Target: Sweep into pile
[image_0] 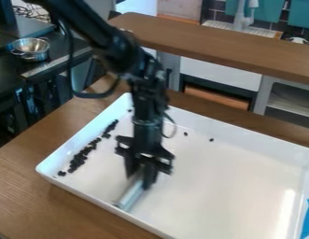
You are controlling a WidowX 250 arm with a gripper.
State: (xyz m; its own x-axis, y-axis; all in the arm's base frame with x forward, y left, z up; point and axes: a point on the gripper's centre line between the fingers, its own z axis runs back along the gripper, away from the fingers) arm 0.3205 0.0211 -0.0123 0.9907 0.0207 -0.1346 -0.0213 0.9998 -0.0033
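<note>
The gripper (139, 179) hangs down over the left part of the white tray (219, 186), shut on a pale grey sweeping tool (130, 192). That tool slants toward the tray's front wall, low over the floor of the tray. Small dark pieces (79, 158) lie in an elongated cluster along the tray's left side, to the left of the gripper and apart from the tool. A few single dark pieces (211, 139) are scattered toward the back of the tray. The arm covers part of the tray behind the gripper.
The tray's raised walls surround the work area on a wooden table (22, 179). A blue object (308, 219) is at the tray's right edge. Behind stands a wooden-topped shelf (213, 42); a metal bowl sits on a dark surface at upper left.
</note>
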